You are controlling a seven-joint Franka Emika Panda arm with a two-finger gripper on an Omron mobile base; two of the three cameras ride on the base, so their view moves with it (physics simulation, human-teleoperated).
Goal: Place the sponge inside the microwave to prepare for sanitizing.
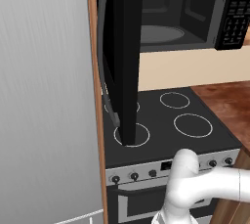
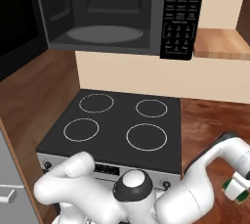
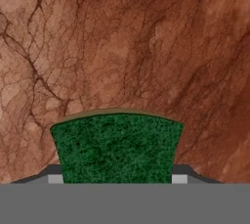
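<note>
Sponge (image 3: pixel 116 147) between fingers (image 3: pixel 179 178) over brown counter (image 3: pixel 122 42)

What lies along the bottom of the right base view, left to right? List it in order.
Grey cabinet front → stove → brown counter → hand closed on the sponge.
</note>
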